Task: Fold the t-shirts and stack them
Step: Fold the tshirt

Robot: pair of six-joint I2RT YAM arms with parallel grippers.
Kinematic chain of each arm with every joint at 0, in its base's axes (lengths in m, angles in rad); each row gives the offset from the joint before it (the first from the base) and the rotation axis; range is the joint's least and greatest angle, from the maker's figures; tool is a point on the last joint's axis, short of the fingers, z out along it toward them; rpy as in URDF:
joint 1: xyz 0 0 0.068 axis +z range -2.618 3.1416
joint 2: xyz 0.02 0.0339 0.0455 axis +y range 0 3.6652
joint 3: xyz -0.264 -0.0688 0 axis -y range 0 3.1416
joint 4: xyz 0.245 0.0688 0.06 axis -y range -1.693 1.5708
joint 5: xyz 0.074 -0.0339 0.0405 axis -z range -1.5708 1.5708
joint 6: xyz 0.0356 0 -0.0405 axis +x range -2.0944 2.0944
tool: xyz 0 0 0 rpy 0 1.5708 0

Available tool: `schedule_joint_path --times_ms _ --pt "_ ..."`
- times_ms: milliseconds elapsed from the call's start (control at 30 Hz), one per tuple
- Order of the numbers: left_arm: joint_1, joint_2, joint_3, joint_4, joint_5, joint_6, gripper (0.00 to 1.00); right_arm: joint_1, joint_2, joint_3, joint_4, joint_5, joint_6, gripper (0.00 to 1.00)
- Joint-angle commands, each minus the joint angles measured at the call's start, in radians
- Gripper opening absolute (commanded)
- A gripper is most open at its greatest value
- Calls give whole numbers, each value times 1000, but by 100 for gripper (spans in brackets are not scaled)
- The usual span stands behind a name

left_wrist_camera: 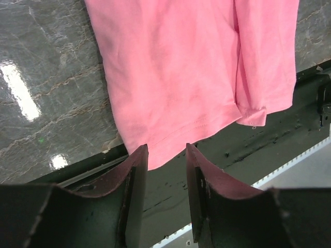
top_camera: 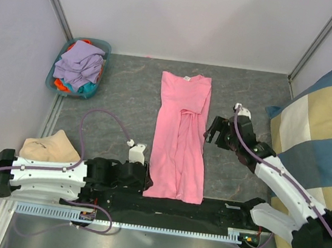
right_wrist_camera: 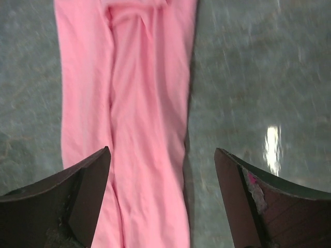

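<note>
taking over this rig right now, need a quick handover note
Left end effector: jaws partly open, nothing between them, at the near hem of the pink t-shirt.
Right end effector: wide open, empty, above the shirt's right edge.
The pink t-shirt lies flat mid-table, sides folded in to a long strip. The other t-shirts sit crumpled in the basket. A beige folded cloth lies by the left arm; I cannot tell if it is a shirt.
Done: lengthwise fold. Left: fold the pink one across, then fold and stack the rest.
</note>
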Motion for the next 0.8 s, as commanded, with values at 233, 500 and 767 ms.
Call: schedule_joint_path --times_ms 233,500,767 --pt "-8 -9 -23 48 -22 -3 43 230 -333 -245 -281 173 383 81" --pt "-13 16 -35 74 -10 -11 43 417 -341 -328 -318 257 555 83" --pt "-16 2 -65 80 -8 -29 43 774 -186 -339 -233 439 841 86"
